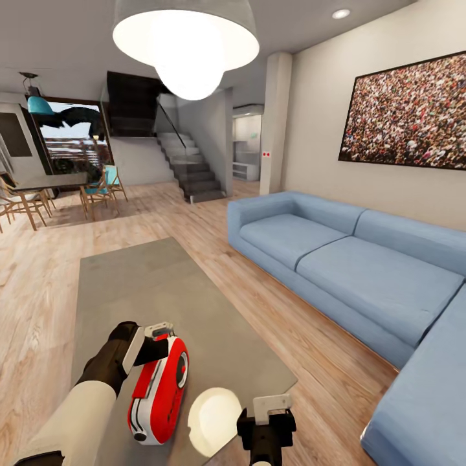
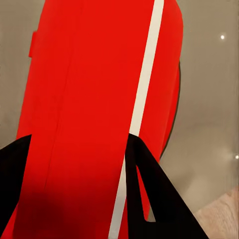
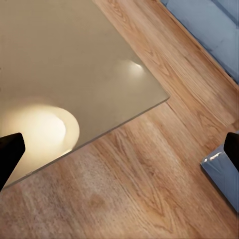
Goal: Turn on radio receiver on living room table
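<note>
- Head view: the left claw (image 1: pixel 157 341) clasps the radio receiver (image 1: pixel 158 388) at its far end, steadying it on the table (image 1: pixel 194 298); the right claw (image 1: pixel 266 414) hovers nearby.
- Left wrist view: dark fingers (image 2: pixel 149 199) straddle the red body, apparently gripping it.
- Right wrist view: the right claw spreads wide, empty, above the table's corner.

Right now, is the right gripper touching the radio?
No. The right gripper hangs open near the table's corner, apart from the radio receiver.

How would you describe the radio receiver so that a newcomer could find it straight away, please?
Start from the blue sofa; in front of it runs the long grey table. At the table's near end stands the radio receiver, with the left gripper at its top and jaws either side. It is the one bright red object, white-trimmed, with a round dial.
</note>
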Controlling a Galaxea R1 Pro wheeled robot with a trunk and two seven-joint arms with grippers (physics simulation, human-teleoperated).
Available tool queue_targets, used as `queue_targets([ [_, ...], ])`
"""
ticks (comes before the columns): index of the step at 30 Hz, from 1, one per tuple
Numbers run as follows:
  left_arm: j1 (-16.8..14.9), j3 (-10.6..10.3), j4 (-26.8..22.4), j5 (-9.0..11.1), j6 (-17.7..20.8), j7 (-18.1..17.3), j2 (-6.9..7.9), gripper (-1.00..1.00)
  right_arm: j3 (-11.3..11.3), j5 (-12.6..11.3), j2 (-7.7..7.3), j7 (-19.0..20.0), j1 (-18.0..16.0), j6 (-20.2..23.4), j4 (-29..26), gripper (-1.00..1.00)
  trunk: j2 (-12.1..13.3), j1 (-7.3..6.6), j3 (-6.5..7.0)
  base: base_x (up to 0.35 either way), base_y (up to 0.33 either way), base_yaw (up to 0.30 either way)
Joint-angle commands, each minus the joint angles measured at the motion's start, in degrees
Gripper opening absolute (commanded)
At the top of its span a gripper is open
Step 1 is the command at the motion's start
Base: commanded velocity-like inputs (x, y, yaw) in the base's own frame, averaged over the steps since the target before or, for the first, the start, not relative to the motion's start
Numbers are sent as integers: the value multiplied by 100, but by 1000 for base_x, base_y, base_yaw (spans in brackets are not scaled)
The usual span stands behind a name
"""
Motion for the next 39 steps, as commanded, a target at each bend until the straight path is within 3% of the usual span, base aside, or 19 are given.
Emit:
queue_targets([
  [1, -1, 1, 0, 41, 0, -1, -1, -100, 0, -1, 0, 0, -1, 0, 0, 100, 41, -23, 19, 0, 0, 0],
  [39, 0, 12, -8, 49, 6, -8, 7, -100, 0, -2, 0, 0, -2, 2, 0, 100, 1566, -857, 701, 0, 0, 0],
])
